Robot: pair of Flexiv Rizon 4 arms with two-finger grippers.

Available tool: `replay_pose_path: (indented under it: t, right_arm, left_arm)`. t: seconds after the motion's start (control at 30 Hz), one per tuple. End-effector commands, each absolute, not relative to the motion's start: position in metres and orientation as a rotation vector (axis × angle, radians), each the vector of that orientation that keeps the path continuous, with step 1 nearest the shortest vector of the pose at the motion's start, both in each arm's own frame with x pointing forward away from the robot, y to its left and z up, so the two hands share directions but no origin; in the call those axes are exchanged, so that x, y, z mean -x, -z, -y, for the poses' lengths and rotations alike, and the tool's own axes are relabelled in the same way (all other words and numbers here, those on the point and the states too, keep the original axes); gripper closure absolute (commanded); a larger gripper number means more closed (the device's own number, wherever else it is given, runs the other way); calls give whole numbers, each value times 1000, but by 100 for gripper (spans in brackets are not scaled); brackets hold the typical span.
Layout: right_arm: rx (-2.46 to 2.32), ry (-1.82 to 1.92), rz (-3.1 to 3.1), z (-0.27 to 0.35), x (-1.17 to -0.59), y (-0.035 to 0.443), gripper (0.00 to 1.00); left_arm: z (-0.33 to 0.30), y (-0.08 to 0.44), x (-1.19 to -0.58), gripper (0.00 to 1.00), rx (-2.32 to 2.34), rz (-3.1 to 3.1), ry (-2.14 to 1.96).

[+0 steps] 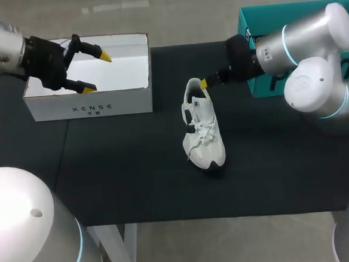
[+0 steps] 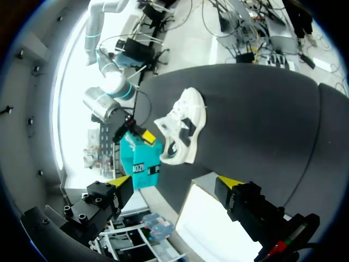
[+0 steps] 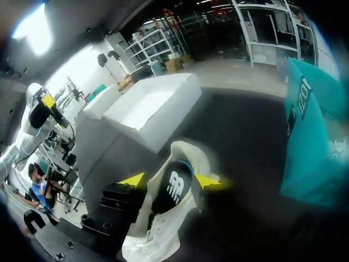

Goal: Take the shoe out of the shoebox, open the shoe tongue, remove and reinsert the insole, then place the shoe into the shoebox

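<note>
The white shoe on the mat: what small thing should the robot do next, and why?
Probably lower the right gripper to pinch the heel edge of the insole: the shoe is already out of the shoebox, and that gripper sits at its heel opening with the dark insole just ahead of it.

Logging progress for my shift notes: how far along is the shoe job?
Done: shoe is out of the shoebox, on the table. In hand: right gripper at its heel, insole still inside. Remaining: insole out and back, reboxing.
</note>
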State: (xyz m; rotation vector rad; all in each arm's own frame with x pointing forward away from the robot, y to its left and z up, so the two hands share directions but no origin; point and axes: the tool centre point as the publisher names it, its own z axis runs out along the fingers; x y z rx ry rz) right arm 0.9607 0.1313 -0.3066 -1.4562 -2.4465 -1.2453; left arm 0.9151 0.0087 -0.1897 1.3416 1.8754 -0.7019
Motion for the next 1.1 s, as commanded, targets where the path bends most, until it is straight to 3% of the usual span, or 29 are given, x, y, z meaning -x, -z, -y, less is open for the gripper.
replay_pose_path:
  t: [0.03,0.23,0.7,1.1]
  right_arm:
    - [1581,1006,2579,-134,-963,298,100]
    - [1581,1006,2579,-134,-963,298,100]
    - [1829,501,2796,-168,-972,326,100]
    - [1962,496,2720,-168,-984,360,100]
  left_arm:
    - [-9,189,-915,0,-1344,-1878,699]
    - [-9,189,-915,0,-1344,-1878,699]
    - [-9,189,-915,0,-1344,-1878,699]
    - [-9,189,-915,0,-1344,-1878,699]
